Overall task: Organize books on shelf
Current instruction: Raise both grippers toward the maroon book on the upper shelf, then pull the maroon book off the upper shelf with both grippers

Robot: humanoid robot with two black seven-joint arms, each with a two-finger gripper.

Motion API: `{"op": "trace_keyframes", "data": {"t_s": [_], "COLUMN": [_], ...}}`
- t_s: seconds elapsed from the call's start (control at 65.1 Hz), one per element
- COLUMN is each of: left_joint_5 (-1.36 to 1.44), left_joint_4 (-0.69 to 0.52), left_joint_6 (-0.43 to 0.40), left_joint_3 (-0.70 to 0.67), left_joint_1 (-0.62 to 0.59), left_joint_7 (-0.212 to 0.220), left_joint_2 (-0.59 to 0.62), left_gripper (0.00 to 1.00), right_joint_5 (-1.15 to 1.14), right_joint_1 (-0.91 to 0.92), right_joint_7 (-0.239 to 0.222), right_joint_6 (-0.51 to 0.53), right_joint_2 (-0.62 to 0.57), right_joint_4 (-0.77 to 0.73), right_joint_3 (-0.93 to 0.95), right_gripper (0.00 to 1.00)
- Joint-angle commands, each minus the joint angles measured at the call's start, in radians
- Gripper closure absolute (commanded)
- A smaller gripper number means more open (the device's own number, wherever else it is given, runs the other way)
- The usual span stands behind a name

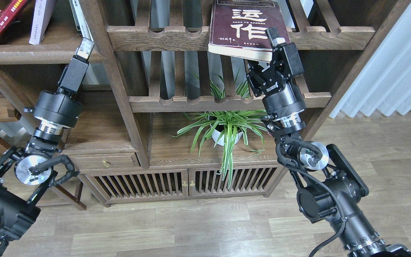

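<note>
The thick dark maroon book [243, 26] with white characters lies on the upper slatted rack, its lower edge overhanging the front rail. My right gripper [264, 53] is open at the book's lower right corner, with one finger [274, 35] over the cover and the other hidden below the book. The red book [1, 22] and the thin lavender-white book [41, 21] lean on the solid dark-brown shelf [37, 57] at top left. My left gripper [84, 48] is just below and right of them at the shelf's front edge. It is seen side-on, so its fingers cannot be told apart.
White books [80, 19] stand at the shelf's right end against the upright post [114, 78]. A lower slatted rack [227, 102] lies under the maroon book. A spider plant in a white pot [227, 132] stands below it. A white curtain [394, 60] hangs at right.
</note>
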Motion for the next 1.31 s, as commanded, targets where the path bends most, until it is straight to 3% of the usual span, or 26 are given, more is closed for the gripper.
{"op": "trace_keyframes", "data": {"t_s": [0.0, 0.154, 0.292, 0.415, 0.523, 0.599, 0.769, 0.784, 0.845, 1.03, 1.137, 1.214, 1.291], "left_joint_5": [0.0, 0.001, 0.0, 0.0, -0.002, -0.002, -0.002, -0.011, -0.034, -0.198, -0.291, -0.357, -0.388], "left_joint_4": [0.0, 0.002, 0.003, 0.003, 0.003, 0.003, 0.005, 0.005, 0.003, -0.008, -0.006, -0.008, -0.006], "left_joint_6": [0.0, 0.0, 0.0, 0.0, 0.0, 0.0, 0.0, 0.0, 0.0, 0.0, 0.0, 0.0, 0.0], "left_joint_3": [0.005, 0.005, 0.007, 0.007, 0.007, 0.011, 0.011, 0.013, 0.013, 0.008, 0.008, 0.001, -0.005], "left_joint_1": [0.001, 0.001, 0.001, 0.0, 0.0, 0.0, -0.003, -0.005, -0.008, -0.026, -0.054, -0.065, -0.068], "left_joint_7": [0.0, 0.0, 0.0, 0.0, 0.005, 0.032, 0.049, 0.049, 0.052, 0.114, 0.181, 0.267, 0.327], "left_joint_2": [0.0, 0.0, 0.0, -0.022, -0.045, -0.071, -0.129, -0.135, -0.149, -0.195, -0.197, -0.197, -0.194], "left_gripper": [0.0, 0.0, 0.0, 0.0, 0.0, 0.0, 0.0, 0.0, 0.0, 0.01, 0.03, 0.05, 0.07], "right_joint_5": [0.0, 0.0, 0.002, 0.003, 0.003, 0.003, 0.012, 0.026, 0.037, 0.066, 0.109, 0.129, 0.143], "right_joint_1": [0.024, 0.045, 0.044, 0.042, 0.044, 0.044, 0.042, 0.042, 0.042, 0.032, 0.007, -0.022, -0.042], "right_joint_7": [0.0, 0.0, 0.0, 0.0, 0.002, -0.001, -0.013, -0.013, -0.016, -0.041, -0.118, -0.194, -0.219], "right_joint_6": [-0.07, -0.086, -0.089, -0.086, -0.08, -0.072, -0.003, 0.015, 0.02, 0.052, 0.123, 0.167, 0.168], "right_joint_2": [0.0, 0.0, 0.0, 0.0, 0.0, 0.0, 0.0, 0.0, 0.0, 0.0, 0.0, 0.0, 0.0], "right_joint_4": [-0.001, -0.001, -0.002, -0.002, -0.019, -0.028, -0.034, -0.041, -0.045, -0.044, -0.042, -0.041, -0.039], "right_joint_3": [0.002, 0.003, 0.005, 0.009, 0.019, 0.02, 0.022, 0.022, 0.02, 0.02, 0.016, 0.017, 0.02], "right_gripper": [0.03, 0.05, 0.15, 0.39, 0.49, 0.58, 0.89, 0.95, 0.96, 0.96, 0.96, 0.96, 0.95]}}
